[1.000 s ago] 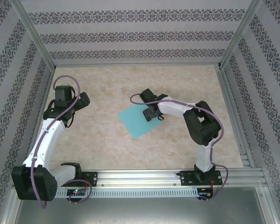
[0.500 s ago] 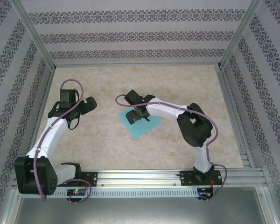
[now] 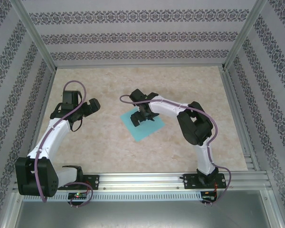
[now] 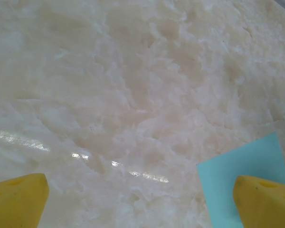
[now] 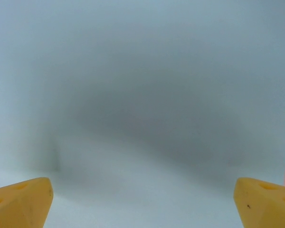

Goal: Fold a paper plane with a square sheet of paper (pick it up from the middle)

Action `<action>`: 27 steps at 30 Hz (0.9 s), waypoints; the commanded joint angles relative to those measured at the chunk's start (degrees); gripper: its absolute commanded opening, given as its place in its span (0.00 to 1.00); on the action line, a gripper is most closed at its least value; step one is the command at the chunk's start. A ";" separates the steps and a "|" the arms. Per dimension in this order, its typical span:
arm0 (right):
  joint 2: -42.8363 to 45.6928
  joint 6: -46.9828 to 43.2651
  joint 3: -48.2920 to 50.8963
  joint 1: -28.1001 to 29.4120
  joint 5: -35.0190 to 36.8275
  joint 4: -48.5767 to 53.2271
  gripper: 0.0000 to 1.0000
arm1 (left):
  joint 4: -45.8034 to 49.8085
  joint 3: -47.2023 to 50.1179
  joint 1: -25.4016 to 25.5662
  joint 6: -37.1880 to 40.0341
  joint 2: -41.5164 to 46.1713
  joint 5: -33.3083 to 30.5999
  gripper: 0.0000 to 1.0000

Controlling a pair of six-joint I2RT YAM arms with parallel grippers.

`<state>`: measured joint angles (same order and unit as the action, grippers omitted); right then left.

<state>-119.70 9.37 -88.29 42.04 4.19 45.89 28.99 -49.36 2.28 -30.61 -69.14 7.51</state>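
Observation:
The square sheet of paper (image 3: pixel 141 127) is turquoise and lies flat on the marble tabletop, turned like a diamond. My right gripper (image 3: pixel 138 117) hovers low over its upper left part, open, yellow fingertips (image 5: pixel 20 202) wide apart with blurred paper (image 5: pixel 142 118) close beneath. My left gripper (image 3: pixel 93 105) stands to the left of the sheet, open, with nothing between its fingers (image 4: pixel 263 199). A corner of the paper (image 4: pixel 242 166) shows at the lower right of the left wrist view. No folds are visible in the sheet.
The table (image 3: pixel 109 137) is pale marble, bounded by an aluminium frame (image 3: pixel 237 114) and patterned walls. The arm bases are bolted to a rail (image 3: pixel 147 180) at the near edge.
My right gripper swung left across the sheet, then eased back slightly over its upper left part. My left gripper moved right, toward the paper. The sheet has barely shifted.

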 commanded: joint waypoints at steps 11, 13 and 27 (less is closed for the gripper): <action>-6.95 -0.12 -1.90 0.48 1.30 2.60 0.97 | -2.01 0.72 0.70 -1.19 -0.98 1.29 1.00; -8.10 -0.18 -1.24 0.37 1.39 2.63 0.96 | -2.09 0.76 0.81 -1.29 -1.21 1.38 1.00; -9.55 0.17 0.09 -1.67 -1.49 1.84 0.86 | -2.01 0.91 0.88 -1.45 -1.67 1.22 1.00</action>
<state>-123.70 9.15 -91.02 41.54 1.50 46.92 28.75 -49.10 2.44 -31.62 -70.63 8.54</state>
